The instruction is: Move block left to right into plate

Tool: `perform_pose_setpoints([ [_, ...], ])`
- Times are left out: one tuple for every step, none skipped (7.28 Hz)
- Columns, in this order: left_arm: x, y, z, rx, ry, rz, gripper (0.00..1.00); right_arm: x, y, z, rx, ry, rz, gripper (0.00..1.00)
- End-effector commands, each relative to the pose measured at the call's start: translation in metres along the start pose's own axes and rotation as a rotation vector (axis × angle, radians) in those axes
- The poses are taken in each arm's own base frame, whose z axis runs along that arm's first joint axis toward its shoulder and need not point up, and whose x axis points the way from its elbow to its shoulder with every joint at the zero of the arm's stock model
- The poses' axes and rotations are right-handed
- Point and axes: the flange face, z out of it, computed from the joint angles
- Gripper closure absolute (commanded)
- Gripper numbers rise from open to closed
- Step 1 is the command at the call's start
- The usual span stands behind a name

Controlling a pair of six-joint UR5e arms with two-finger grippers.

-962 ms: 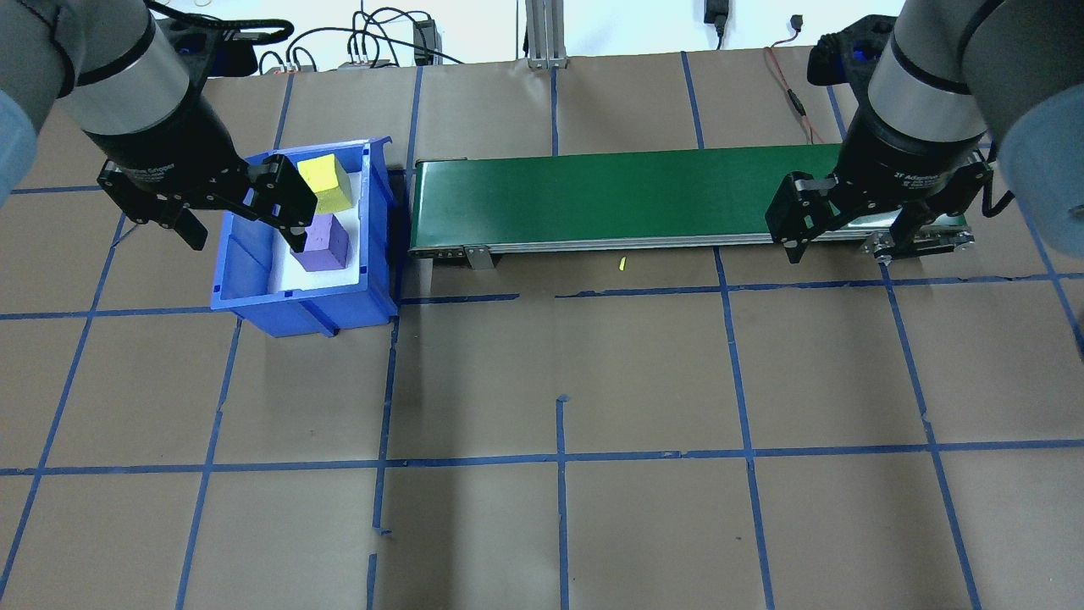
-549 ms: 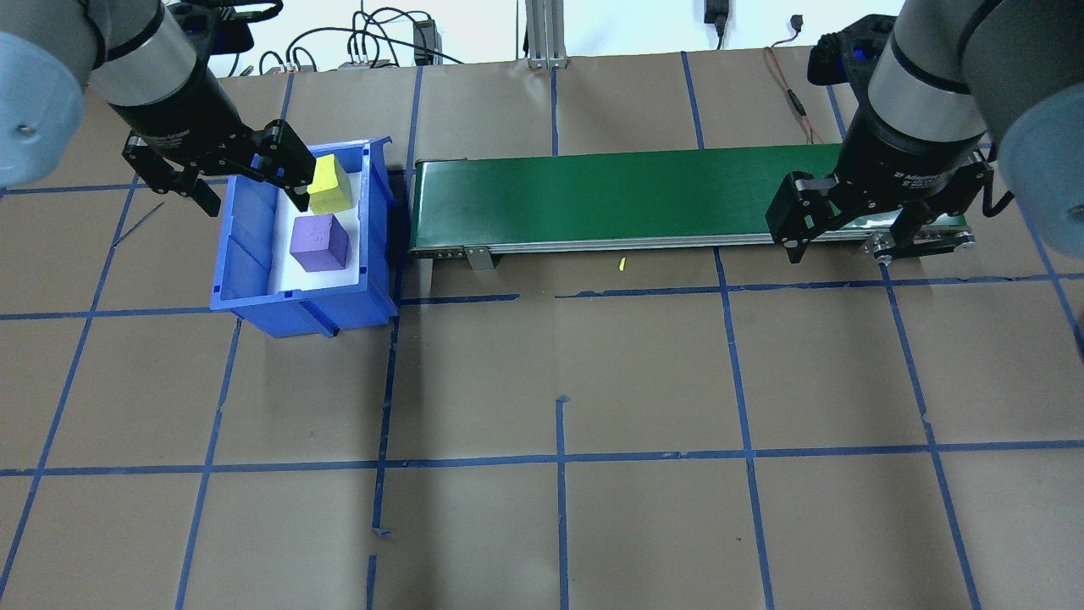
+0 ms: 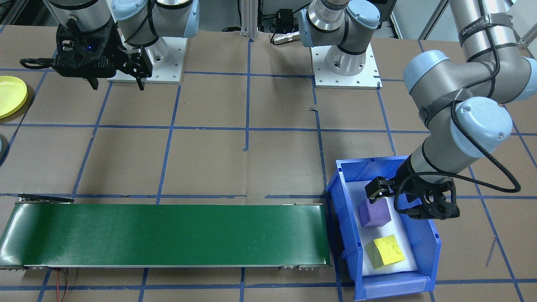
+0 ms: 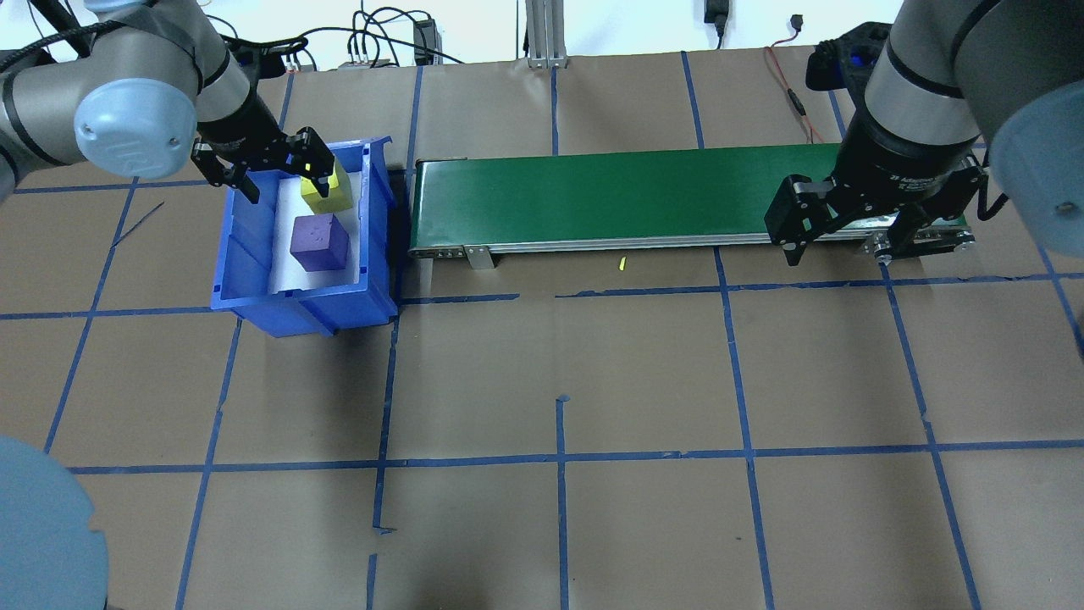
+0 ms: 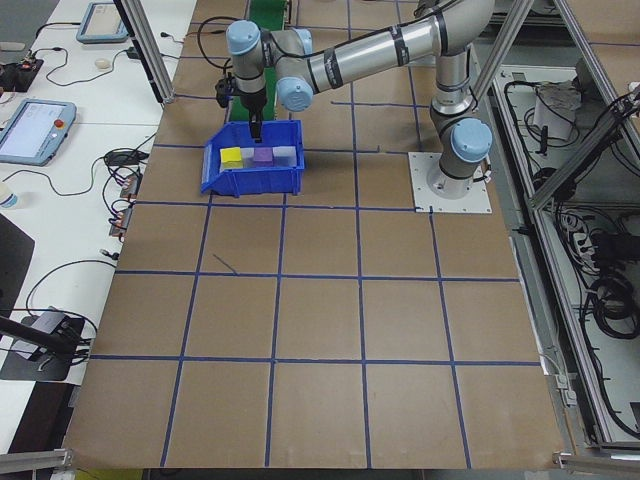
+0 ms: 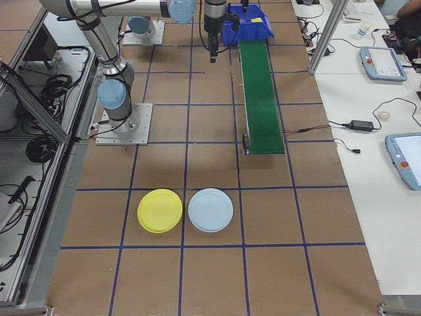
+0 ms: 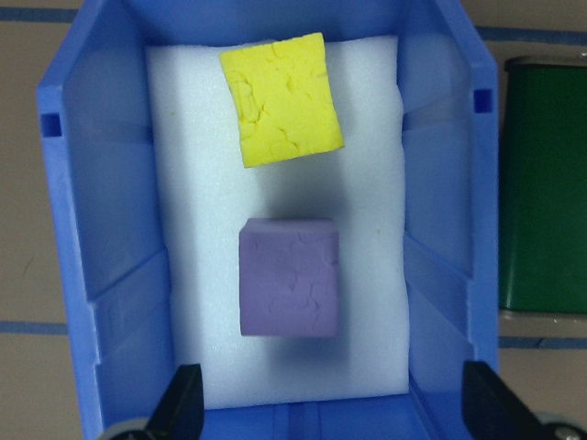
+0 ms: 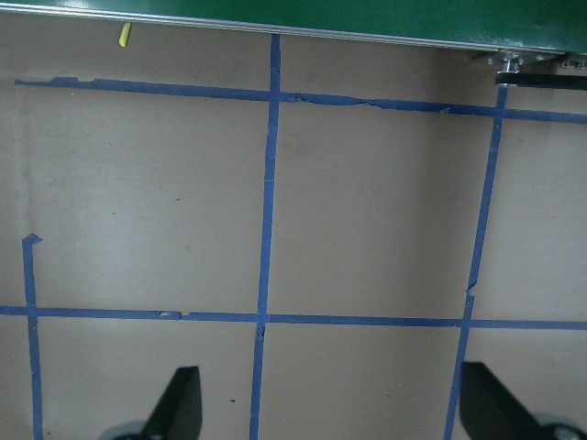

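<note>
Released left end effector (image 4: 275, 169) hangs over the blue bin (image 4: 254, 292) holding purple block (image 4: 319, 242) and yellow block (image 4: 332, 193); right end effector (image 4: 847, 230) likewise released.

Left arm swings in over the bin

Over the last second the left gripper (image 4: 275, 174) has travelled down and in from outside the blue bin to over the purple block (image 4: 319, 241), beside the yellow block (image 4: 332, 196), which it now partly hides; its jaws remain spread, and the arm's elbow has come into view.
</note>
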Motion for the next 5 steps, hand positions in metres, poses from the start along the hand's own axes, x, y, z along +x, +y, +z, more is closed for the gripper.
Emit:
perform_pose_setpoints([
  [-0.013,-0.006,0.056,-0.033,0.008,0.006,0.00,0.000,0.001,0.000,0.005,0.001,0.002,0.00],
  [-0.013,-0.001,0.083,-0.052,0.009,0.003,0.00,0.002,0.001,-0.004,0.012,0.003,0.002,0.00],
  [-0.012,0.001,0.101,-0.056,0.013,-0.002,0.02,-0.001,0.000,-0.001,0.009,-0.001,-0.001,0.00],
  [-0.011,0.004,0.109,-0.071,0.017,0.001,0.14,0.001,0.000,-0.003,0.009,0.001,0.002,0.00],
  [-0.011,0.001,0.103,-0.061,0.014,0.022,0.64,0.002,0.002,-0.006,0.014,0.003,0.003,0.00],
])
